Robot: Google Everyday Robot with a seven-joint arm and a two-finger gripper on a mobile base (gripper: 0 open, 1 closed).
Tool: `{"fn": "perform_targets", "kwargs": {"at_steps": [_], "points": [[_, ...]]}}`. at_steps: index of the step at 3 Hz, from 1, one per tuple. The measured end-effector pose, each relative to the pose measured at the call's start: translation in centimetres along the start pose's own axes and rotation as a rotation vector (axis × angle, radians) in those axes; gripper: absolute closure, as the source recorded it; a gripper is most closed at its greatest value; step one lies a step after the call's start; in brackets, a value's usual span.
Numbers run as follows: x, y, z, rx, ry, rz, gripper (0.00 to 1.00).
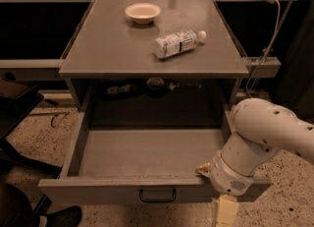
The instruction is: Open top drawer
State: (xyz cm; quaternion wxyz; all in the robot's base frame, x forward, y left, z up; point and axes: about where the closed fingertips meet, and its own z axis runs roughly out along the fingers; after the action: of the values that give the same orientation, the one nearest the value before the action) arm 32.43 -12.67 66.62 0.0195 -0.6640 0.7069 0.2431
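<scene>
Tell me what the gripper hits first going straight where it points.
Gripper, astride the top drawer's front near its right end, points down: probably the drawer itself, though its tip leaves the view.

The hand (224, 210), at the top drawer's (147, 155) front right corner, is cut by the bottom edge; the arm (265, 132) above it hides that corner. Objects (120, 89) under the bench (108, 49), beyond the hand, are too dark to identify.

The single camera sits high in front of the table (122, 49) and looks steeply down and forward — close enough that the pulled-out top drawer (147, 152) fills the lower half, its front nearly at the bottom edge. The gripper (218, 194) shows at lower right, at the drawer front's right end.
</scene>
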Motion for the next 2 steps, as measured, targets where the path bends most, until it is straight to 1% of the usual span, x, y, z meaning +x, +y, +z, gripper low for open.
{"fn": "perform_targets", "kwargs": {"at_steps": [1, 2], "points": [[-0.1, 1.3, 0.5, -0.033, -0.006, 0.007, 0.0], [0.0, 2.8, 1.0, -0.047, -0.036, 0.011, 0.0]]}}
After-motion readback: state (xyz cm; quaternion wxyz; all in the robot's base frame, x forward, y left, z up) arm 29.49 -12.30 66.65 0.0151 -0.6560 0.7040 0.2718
